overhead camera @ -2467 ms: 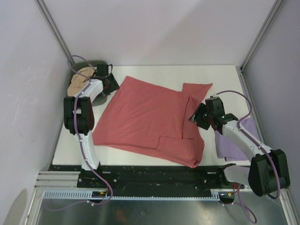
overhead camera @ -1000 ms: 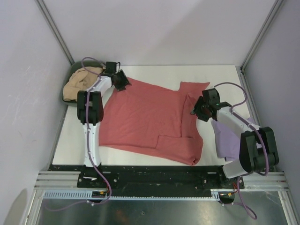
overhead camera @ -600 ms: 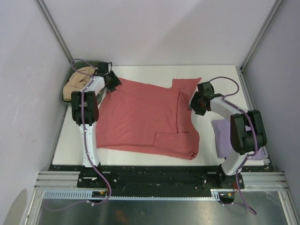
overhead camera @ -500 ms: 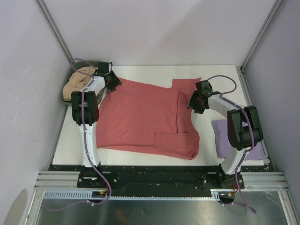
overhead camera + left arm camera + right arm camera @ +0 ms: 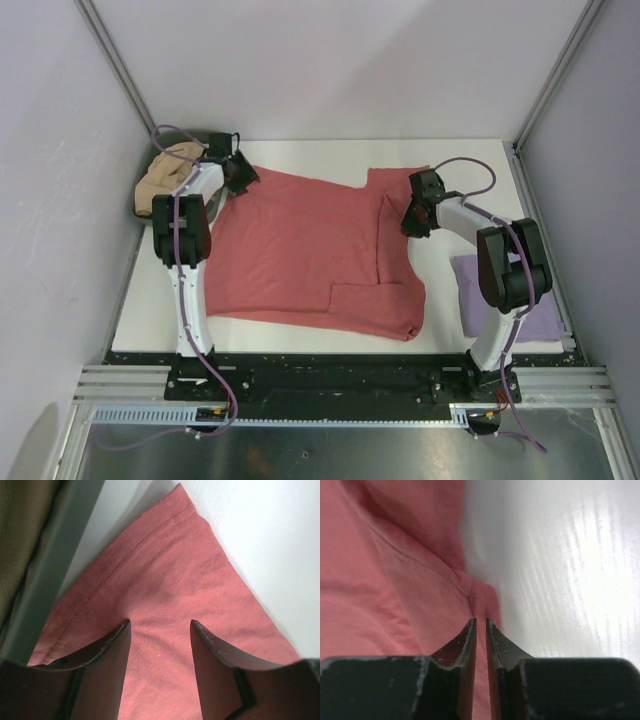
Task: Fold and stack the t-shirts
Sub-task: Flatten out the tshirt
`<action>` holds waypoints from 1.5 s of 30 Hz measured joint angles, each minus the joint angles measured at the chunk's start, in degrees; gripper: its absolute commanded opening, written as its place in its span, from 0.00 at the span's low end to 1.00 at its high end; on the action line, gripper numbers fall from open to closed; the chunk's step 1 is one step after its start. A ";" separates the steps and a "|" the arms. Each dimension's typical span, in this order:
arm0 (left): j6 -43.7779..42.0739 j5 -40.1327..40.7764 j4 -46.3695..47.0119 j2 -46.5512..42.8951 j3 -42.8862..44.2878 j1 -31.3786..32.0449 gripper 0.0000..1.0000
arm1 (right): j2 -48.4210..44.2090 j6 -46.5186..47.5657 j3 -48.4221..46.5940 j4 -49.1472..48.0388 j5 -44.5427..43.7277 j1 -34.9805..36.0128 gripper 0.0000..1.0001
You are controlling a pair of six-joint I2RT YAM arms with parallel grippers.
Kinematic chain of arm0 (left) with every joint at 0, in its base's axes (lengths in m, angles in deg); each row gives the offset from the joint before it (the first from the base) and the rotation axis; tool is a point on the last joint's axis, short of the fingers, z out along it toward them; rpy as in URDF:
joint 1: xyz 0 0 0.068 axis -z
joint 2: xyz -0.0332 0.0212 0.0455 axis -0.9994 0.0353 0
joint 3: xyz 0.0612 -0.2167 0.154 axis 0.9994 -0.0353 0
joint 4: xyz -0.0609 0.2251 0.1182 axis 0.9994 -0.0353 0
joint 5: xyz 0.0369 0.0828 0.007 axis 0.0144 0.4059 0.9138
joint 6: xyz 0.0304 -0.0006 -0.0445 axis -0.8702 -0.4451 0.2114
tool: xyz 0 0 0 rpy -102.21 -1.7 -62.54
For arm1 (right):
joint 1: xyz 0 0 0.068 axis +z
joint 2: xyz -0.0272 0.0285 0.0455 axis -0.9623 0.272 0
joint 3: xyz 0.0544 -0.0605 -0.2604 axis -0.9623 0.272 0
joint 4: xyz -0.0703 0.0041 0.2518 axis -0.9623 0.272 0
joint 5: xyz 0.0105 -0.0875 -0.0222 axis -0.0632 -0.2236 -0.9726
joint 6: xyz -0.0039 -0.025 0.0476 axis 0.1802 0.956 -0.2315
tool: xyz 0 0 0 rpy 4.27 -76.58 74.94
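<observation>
The large salmon-red t-shirt (image 5: 310, 250) lies spread on the white table, with its right part folded in. My left gripper (image 5: 238, 172) is open over the shirt's far left corner (image 5: 165, 580), its fingertips (image 5: 122, 630) resting on the cloth. My right gripper (image 5: 412, 215) is nearly shut, just over the shirt's right edge (image 5: 481, 605). The pale lavender t-shirt (image 5: 500, 295) lies at the right, partly under the right arm. The tan-beige t-shirt (image 5: 168, 175) sits bunched in the bin at the far left.
The dark green bin (image 5: 142, 207) stands at the table's far left corner; its wall (image 5: 60, 565) is close beside my left gripper. Bare white table (image 5: 330, 158) shows behind the red shirt. Grey walls close in on both sides.
The red shirt has shifted left and toward the back. My right gripper moved lower and left along the shirt's right edge. My left gripper has stayed at the far left corner lately.
</observation>
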 measured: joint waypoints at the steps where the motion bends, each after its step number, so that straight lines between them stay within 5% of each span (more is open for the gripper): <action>1: 0.00 0.00 0.00 0.00 0.00 0.00 0.57 | 0.00 0.00 0.00 0.00 0.00 0.44 0.15; 27: -0.15 0.00 0.04 -0.35 -0.52 -0.02 0.57 | 4.24 -1.29 -2.64 1.97 -0.70 -2.01 0.09; 45: -0.33 -2.19 -0.22 -0.35 -0.48 -1.05 0.57 | -6.12 -2.60 9.75 4.55 -3.45 -8.07 0.11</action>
